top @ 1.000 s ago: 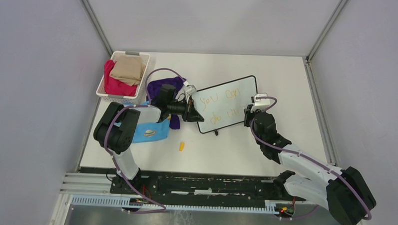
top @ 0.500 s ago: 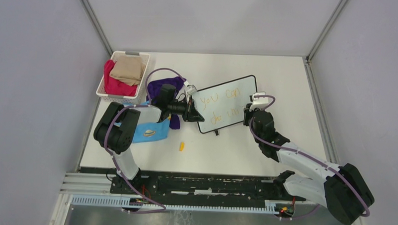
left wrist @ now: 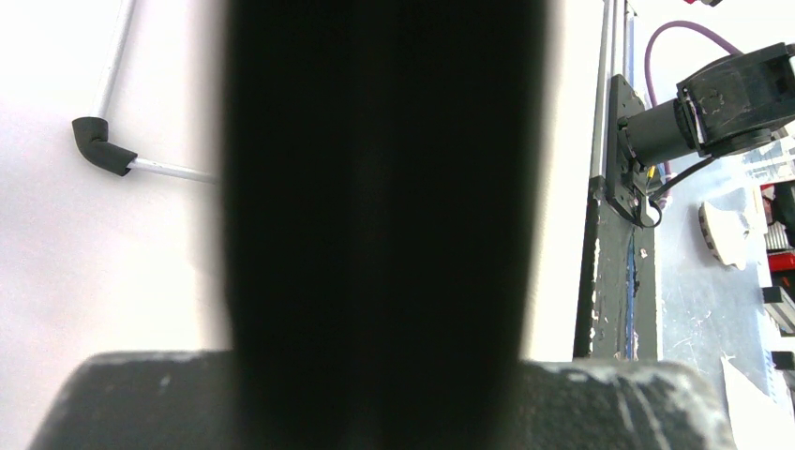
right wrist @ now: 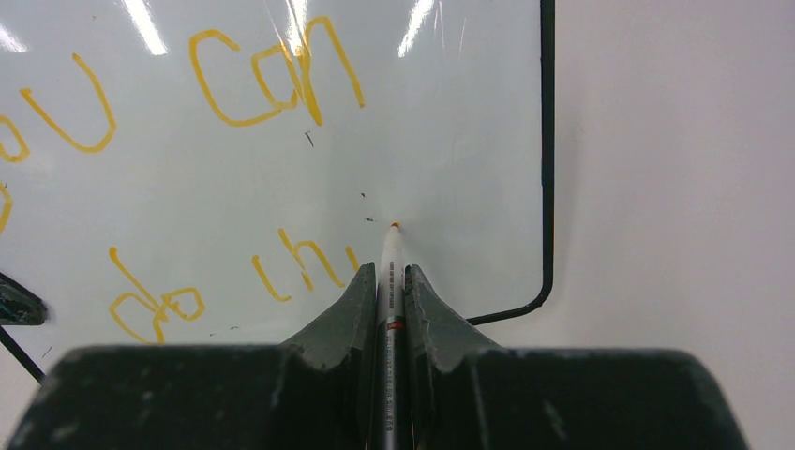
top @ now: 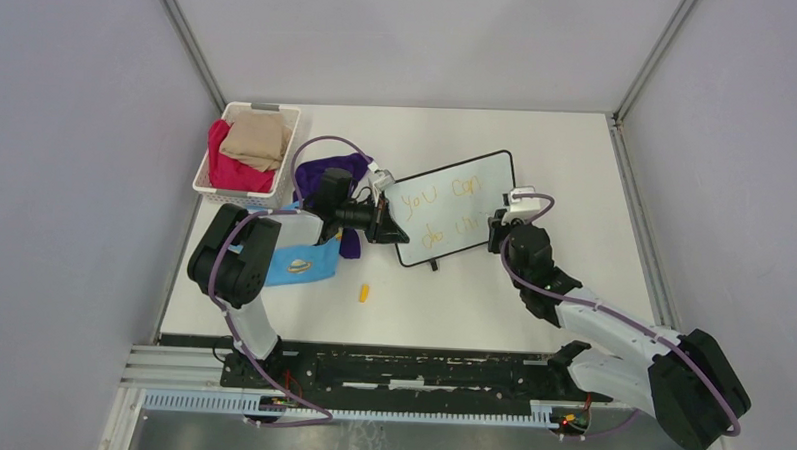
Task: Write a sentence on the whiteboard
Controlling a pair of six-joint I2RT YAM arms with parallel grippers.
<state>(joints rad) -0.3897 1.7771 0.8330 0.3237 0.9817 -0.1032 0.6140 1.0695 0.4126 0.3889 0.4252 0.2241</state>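
At the far left corner of the white surface (top: pixel 576 171), one white basket (top: pixel 208 183) holds two cloths, a red one (top: pixel 226 169) under a tan one (top: pixel 257 138). Just to its right lie two more cloths, one purple (top: pixel 328 169) and one blue (top: pixel 298 264), both partly covered by the left arm reaching across them. One small yellow-orange cap (top: pixel 365 293) sits alone to the right of the blue cloth.

The left gripper (top: pixel 382 224) meets the left edge of the single whiteboard (top: pixel 494 193), its jaws drawn almost together and apparently clamping the frame. Its own wrist camera is blocked by a dark mass filling the middle of the view, so the contact itself cannot be seen there.

The whiteboard lies flat at the middle of the surface, turned diagonally with its right end farther away and one black foot showing on its near edge. The sentence (top: pixel 465 188) runs in two yellow-orange lines, "you can" above and "do thi" below.

On the right, the right gripper (right wrist: pixel 390 270) pinches the one marker (right wrist: pixel 393 246) tightly between its jaws. The orange tip touches the board just right of the last stroke, near the board's right near corner, which the gripper hides in the overhead view.
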